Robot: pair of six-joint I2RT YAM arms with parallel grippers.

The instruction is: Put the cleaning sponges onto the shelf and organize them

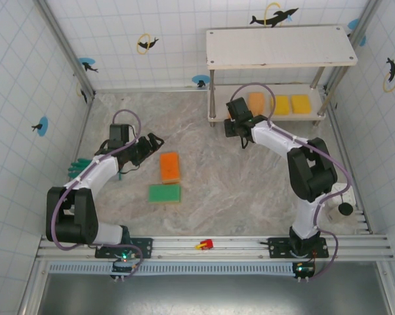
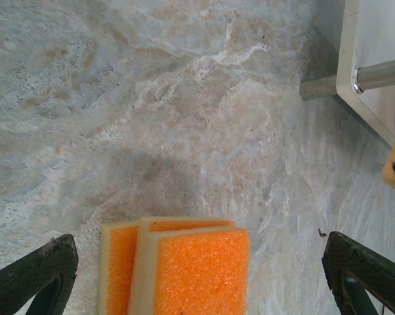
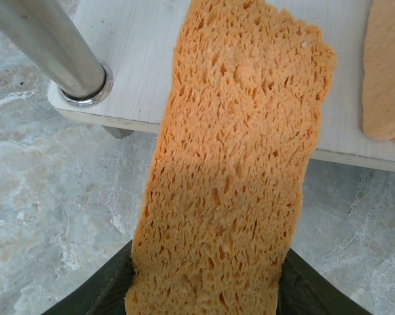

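Note:
My right gripper (image 1: 245, 120) (image 3: 204, 285) is shut on a pale orange porous sponge (image 3: 237, 151) (image 1: 256, 102). The sponge's far end reaches over the front left corner of the shelf's lower board (image 3: 132, 39), close to a metal leg (image 3: 53, 46). Two yellow sponges (image 1: 280, 105) (image 1: 301, 104) lie on that lower board (image 1: 319, 111) of the shelf (image 1: 279, 46). My left gripper (image 1: 151, 140) (image 2: 199, 252) is open, and a stack of three bright orange sponges (image 2: 191, 269) (image 1: 169, 167) lies between its fingers (image 2: 40, 272), untouched. A green sponge (image 1: 165, 193) lies flat on the table nearer the bases.
A green rubber glove (image 1: 76, 169) lies by the left wall beside the left arm. A tiny red object (image 1: 204, 245) sits on the front rail. Tiled walls close in the table on three sides. A shelf leg (image 2: 329, 85) stands ahead of the left gripper.

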